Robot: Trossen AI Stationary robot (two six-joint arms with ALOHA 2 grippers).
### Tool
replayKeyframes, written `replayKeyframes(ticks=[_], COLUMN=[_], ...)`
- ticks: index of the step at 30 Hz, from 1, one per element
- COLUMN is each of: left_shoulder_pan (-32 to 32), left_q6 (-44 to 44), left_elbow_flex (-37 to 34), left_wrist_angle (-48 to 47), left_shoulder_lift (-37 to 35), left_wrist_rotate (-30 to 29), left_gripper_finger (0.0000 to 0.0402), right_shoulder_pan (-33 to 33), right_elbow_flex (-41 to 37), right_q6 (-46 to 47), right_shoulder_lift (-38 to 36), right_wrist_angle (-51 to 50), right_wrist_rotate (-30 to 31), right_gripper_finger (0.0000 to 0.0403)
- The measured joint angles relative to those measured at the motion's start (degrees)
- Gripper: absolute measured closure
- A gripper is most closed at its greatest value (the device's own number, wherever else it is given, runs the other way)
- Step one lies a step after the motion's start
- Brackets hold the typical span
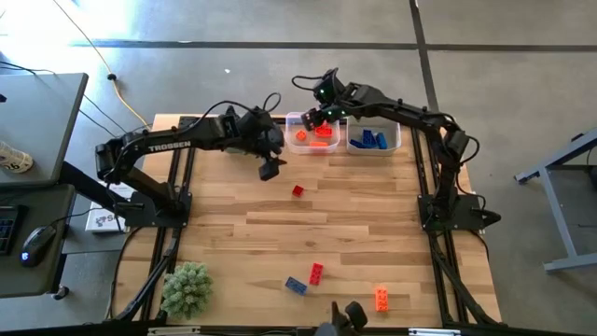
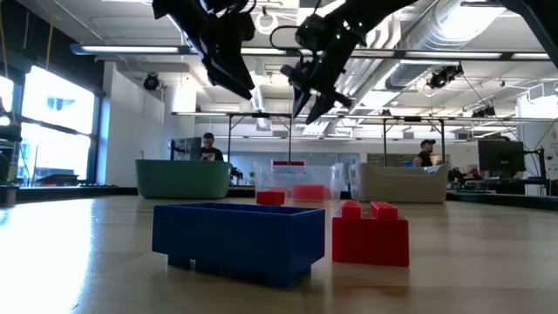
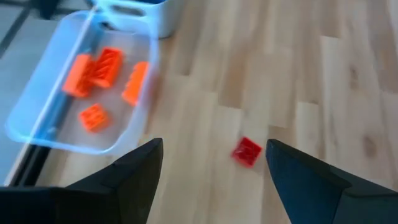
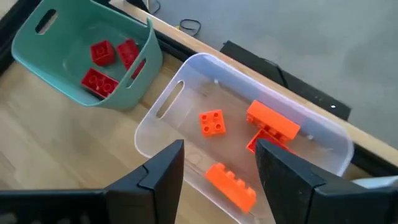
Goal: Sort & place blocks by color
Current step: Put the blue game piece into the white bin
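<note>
Blocks are mid-sort: orange ones lie in the clear bin, under the right pincer, parted and empty, while a loose red block on the bench awaits the left pincer, wide open, empty, to be lowered astride it.

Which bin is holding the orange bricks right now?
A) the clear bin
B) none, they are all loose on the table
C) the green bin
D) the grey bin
A: the right wrist view shows several orange bricks lying inside the clear bin, while the green bin beside it holds only red ones.
</note>
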Motion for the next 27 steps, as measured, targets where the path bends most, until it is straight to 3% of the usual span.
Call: replayKeyframes(ticks=[14, 22, 27], left_shoulder_pan=[-11.72, -20.05, -26.8], left_q6=[5.11, -1.84, -5.14], left_elbow_flex=[0.0, 0.0, 0.01], left_wrist_angle=[-2.12, -2.03, -0.69], left_shoulder_lift=[0.0, 0.34, 1.33], left_wrist_rotate=[-0.06, -0.28, -3.64], left_gripper_finger=[0.0126, 0.0126, 0.0126], right_shoulder_pan=[4.8, 6.17, 6.05], right_elbow_flex=[14.13, 14.56, 14.56], right_q6=[-2.96, -5.75, -5.87], right_shoulder_lift=[0.0, 0.0, 0.0], right_wrist_angle=[-20.72, -22.54, -22.54], right_wrist_rotate=[9.98, 7.09, 4.48], right_gripper_finger=[0.0217, 0.0217, 0.0217])
